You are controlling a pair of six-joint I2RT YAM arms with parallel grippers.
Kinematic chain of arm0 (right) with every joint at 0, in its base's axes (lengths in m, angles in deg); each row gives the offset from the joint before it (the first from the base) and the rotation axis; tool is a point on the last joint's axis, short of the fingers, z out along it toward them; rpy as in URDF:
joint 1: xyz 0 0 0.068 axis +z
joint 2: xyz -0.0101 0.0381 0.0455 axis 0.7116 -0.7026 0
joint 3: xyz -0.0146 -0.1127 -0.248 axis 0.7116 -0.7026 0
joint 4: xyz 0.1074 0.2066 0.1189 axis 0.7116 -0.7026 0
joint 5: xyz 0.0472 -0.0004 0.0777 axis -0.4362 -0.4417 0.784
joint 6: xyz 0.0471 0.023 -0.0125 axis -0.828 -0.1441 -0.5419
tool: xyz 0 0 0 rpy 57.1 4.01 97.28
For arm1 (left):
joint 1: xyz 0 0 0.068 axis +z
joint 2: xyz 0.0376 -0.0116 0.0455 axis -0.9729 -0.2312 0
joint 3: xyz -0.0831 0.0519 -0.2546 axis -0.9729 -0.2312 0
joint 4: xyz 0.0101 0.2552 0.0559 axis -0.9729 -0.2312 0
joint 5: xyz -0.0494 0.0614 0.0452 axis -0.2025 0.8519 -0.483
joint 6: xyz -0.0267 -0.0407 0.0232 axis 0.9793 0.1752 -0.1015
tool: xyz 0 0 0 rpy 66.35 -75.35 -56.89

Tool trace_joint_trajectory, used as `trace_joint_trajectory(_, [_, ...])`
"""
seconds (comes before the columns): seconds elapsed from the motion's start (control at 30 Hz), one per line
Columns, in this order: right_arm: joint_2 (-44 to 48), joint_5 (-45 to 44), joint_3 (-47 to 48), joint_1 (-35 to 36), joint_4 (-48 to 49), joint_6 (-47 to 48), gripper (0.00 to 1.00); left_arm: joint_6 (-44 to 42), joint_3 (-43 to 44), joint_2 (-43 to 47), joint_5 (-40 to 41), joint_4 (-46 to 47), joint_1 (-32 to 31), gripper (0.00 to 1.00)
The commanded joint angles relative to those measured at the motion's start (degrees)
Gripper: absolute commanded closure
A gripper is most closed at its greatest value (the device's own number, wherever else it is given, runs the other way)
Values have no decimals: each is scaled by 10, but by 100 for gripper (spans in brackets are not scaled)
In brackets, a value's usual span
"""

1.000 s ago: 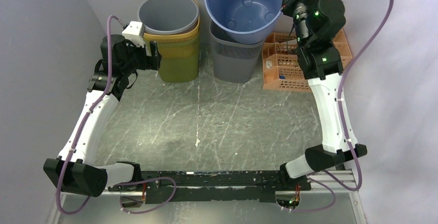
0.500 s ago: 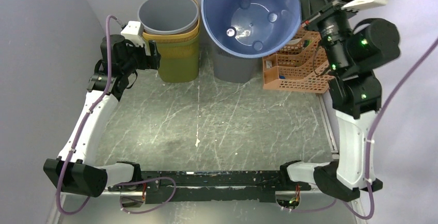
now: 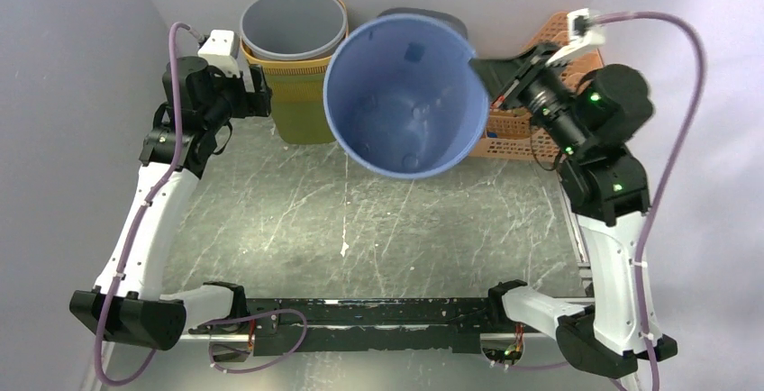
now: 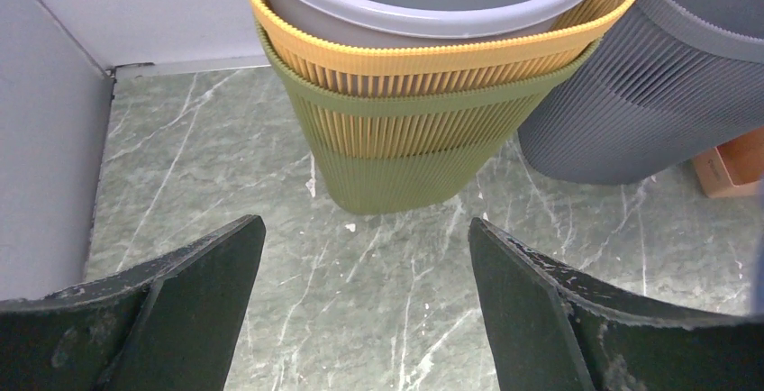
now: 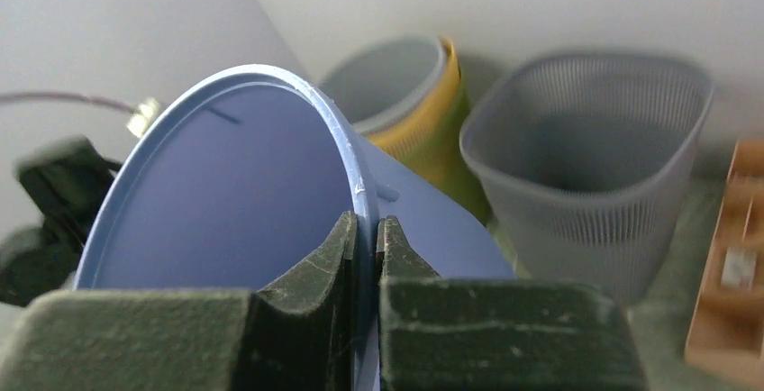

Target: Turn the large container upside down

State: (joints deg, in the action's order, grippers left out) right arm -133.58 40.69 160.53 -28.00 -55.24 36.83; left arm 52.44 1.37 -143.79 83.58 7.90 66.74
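Note:
The large container is a blue round bucket (image 3: 396, 94), held up in the air over the back of the table with its mouth facing up toward the top camera. My right gripper (image 3: 482, 68) is shut on its right rim; in the right wrist view the thin blue wall (image 5: 270, 193) runs between the two closed fingertips (image 5: 367, 229). My left gripper (image 4: 365, 229) stands open above the marble table, in front of the stacked bins, with nothing between its fingers. In the top view it sits at the back left (image 3: 257, 101).
A stack of bins, grey inside yellow inside olive green (image 3: 302, 58), stands at the back left. A grey ribbed basket (image 5: 595, 148) stands behind the blue container. An orange crate (image 3: 541, 130) sits at the back right. Walls close in at left and back.
My right arm has carried the blue container forward and left, away from the grey basket, and lowered it. The left arm has shifted slightly back and stays open.

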Motion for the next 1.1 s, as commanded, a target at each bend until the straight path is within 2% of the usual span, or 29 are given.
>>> trace_joint_trajectory(0.0, [29, 57, -94, 2, 23, -24, 100, 7, 24, 19, 30, -24, -3, 5])
trace_joint_trajectory(0.1, [47, 73, -183, 2, 37, -26, 100, 7, 33, 21, 34, -28, -4, 5])
trace_joint_trajectory(0.27, [62, 80, -279, 8, 60, -26, 100, 6, 39, 15, 31, -40, -4, 5])
trace_joint_trajectory(0.67, [36, 26, -398, 77, 122, -29, 100, 0, 15, 10, 29, -33, -3, 5])
trace_joint_trajectory(0.7, [32, 11, -403, 82, 120, -24, 95, 0, 14, 8, 27, -32, -3, 5])
trace_joint_trajectory(0.8, [21, -32, -406, 94, 107, 4, 67, -2, 14, 3, 25, -31, -4, 4])
trace_joint_trajectory(0.83, [17, -42, -403, 96, 102, 15, 63, -3, 14, 2, 26, -31, -3, 5])
trace_joint_trajectory(1.07, [-7, -99, -344, 105, 51, 77, 53, -2, -4, -4, 27, -19, -4, 5])
